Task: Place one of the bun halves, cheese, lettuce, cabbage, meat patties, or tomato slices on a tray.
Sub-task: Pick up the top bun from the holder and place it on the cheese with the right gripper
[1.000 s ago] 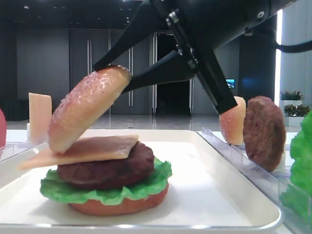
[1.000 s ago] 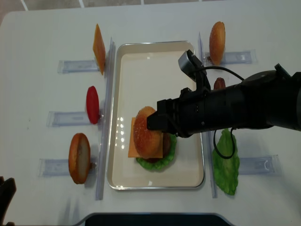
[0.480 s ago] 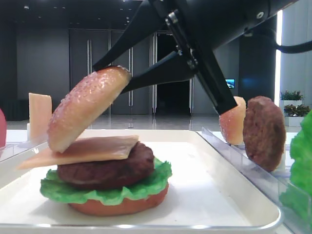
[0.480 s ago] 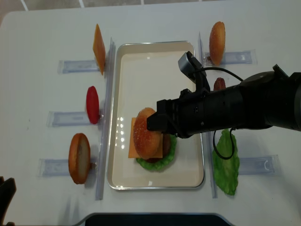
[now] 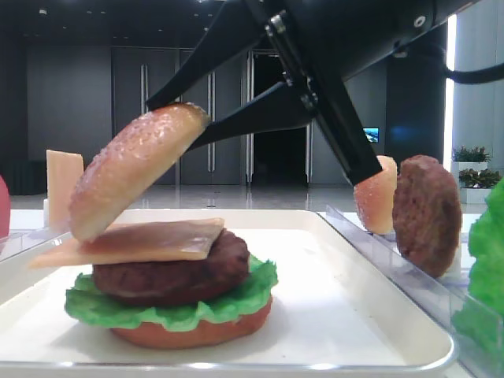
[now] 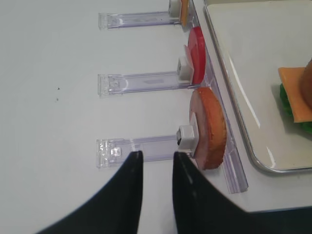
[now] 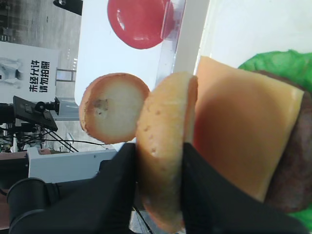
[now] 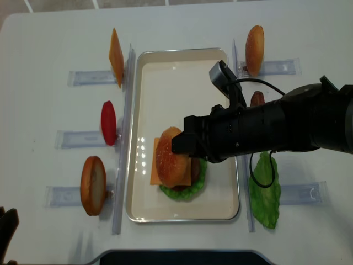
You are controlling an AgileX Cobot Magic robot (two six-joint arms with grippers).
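Note:
My right gripper point(image 5: 189, 118) is shut on a domed golden-brown bun half point(image 5: 134, 165), held tilted with its lower edge just over the cheese point(image 5: 142, 240). In the wrist view its black fingers point(image 7: 122, 170) clamp the bun half point(image 7: 165, 141) from both sides. Below it a stack sits on the cream tray point(image 5: 339, 315): cheese, a dark meat patty point(image 5: 173, 272), green lettuce point(image 5: 189, 307) and an orange-red bottom layer point(image 5: 197, 335). From above, the bun half point(image 8: 169, 156) covers the stack on the tray point(image 8: 182, 77). My left gripper point(image 6: 157, 155) hangs narrowly open and empty over the table's near-left corner.
Clear slotted racks flank the tray. On the left stand a bun half point(image 6: 209, 126), a tomato slice point(image 6: 196, 53) and a cheese slice point(image 8: 116, 49). On the right are a bun half point(image 8: 254, 42), a patty point(image 5: 425, 213) and lettuce point(image 8: 265, 190).
The held bun half has edged slightly left over the stack, still in my right gripper. The left gripper has not moved.

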